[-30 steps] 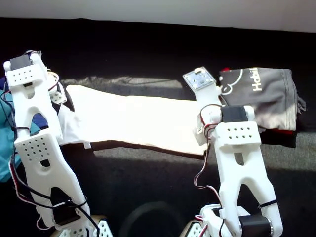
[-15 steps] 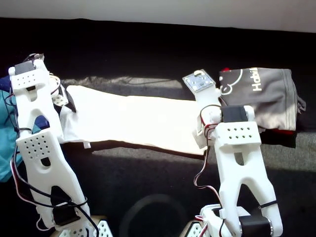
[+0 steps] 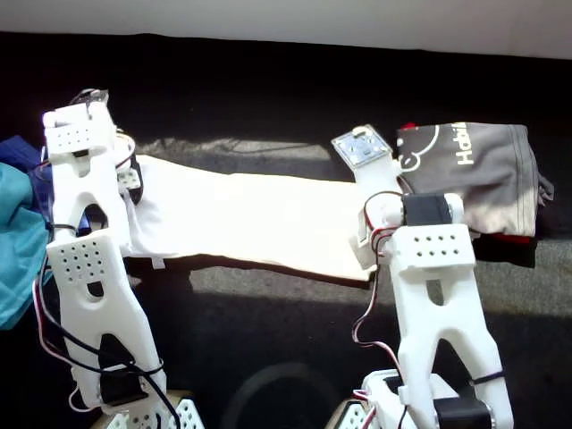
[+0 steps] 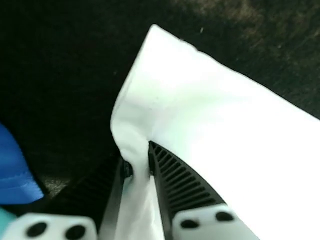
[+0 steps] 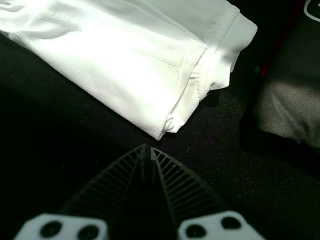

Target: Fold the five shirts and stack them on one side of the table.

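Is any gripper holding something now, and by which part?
The left gripper pinches the white shirt at an edge of its end; the right gripper holds nothing.

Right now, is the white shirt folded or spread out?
Folded into a long band: the white shirt shows doubled layers at one end; the left gripper has its jaws shut on the other end.

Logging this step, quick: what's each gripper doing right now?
Left gripper: closed on the white shirt.
Right gripper: closed, holding nothing.
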{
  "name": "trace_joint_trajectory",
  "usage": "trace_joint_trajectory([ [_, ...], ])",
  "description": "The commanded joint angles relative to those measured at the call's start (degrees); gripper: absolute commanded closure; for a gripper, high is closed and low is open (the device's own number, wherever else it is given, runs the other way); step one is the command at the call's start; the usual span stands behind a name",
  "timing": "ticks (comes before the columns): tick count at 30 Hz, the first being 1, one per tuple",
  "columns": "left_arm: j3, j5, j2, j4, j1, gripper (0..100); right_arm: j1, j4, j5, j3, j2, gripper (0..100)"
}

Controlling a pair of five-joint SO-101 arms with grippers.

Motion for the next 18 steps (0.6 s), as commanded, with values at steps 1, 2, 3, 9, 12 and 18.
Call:
trace_joint_trajectory([
  [1,0.3,-0.6,0.0,0.6,0.6,99,-0.1,0.6,0.4,-2.5,-7.4,99.1],
  [2,0.2,-0.6,-0.3,1.2,0.5,99,-0.1,0.5,0.4,-2.4,-9.5,99.1],
  [3,0.0,-0.6,-0.5,1.9,0.1,99,0.0,0.7,0.4,-2.2,-11.2,99.1],
  [9,-4.4,-5.2,-3.3,6.9,-5.6,99,2.9,0.3,0.4,7.4,-20.2,99.1],
  [12,-3.8,-7.7,-6.4,7.0,-10.0,99,8.0,-0.7,0.5,13.2,-22.2,99.1],
  [18,2.0,-10.7,-15.9,7.1,-13.0,99,17.2,-13.8,0.5,29.0,-24.1,99.1],
])
